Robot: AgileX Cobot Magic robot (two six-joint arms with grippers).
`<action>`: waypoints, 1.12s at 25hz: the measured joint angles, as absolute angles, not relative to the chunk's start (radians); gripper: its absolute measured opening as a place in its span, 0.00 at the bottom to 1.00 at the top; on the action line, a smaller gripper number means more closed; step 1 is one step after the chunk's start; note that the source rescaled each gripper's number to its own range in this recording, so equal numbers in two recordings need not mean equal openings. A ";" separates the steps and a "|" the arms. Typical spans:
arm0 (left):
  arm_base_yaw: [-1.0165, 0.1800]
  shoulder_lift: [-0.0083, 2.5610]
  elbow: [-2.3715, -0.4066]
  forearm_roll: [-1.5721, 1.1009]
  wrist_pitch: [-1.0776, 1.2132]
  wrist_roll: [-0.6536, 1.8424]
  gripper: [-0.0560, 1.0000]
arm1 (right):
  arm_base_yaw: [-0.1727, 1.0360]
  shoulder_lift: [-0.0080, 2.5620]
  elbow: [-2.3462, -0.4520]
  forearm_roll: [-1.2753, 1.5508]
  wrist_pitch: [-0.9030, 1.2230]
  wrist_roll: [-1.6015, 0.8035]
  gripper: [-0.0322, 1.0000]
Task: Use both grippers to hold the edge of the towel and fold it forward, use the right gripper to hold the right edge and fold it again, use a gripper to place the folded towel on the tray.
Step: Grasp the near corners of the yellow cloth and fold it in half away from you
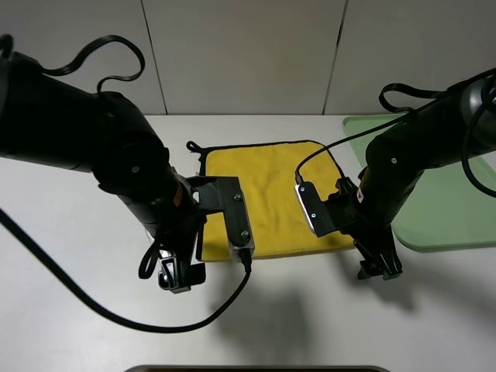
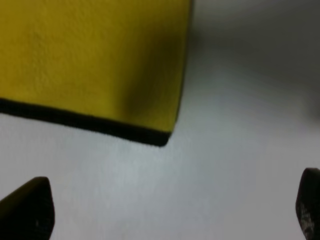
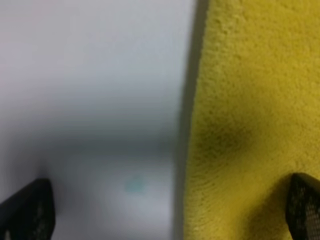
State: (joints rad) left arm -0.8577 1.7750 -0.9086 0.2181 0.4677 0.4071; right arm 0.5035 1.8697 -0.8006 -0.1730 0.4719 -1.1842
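- The towel [image 1: 271,198] lies flat and open on the white table [image 1: 77,310], in the middle of the high view. It is not folded yet.
- The tray [image 1: 434,246] sits at the right side of that view, near the towel.
- The left gripper [image 1: 177,277] hangs low by the towel's lower left corner. Its jaws are wide apart. In the left wrist view only table shows between them, and the corner is near but not inside.
- The right gripper [image 1: 378,267] hangs by the lower right corner. Its jaws are wide apart too. In the right wrist view one finger shows over the yellow cloth and one over the table. I cannot tell if they touch.
- The towel looks soft, fluffy and light. It will likely flop and sag, so both corners should go up together.
- A good place to pinch is the edge of the towel [image 1: 302,249] nearest the bottom of the frame, close to each corner. The black trim [image 2: 75,120] does not run along that edge.
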 joint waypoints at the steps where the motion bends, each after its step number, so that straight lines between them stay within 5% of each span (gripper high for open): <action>1: -0.858 1.790 -0.921 0.216 0.467 0.407 0.97 | 0.504 1.870 -0.801 -0.173 0.472 -1.184 1.00; 28: -0.858 2.023 -1.034 0.000 0.364 0.576 0.95 | 0.504 1.870 -0.801 -0.131 0.465 -1.184 1.00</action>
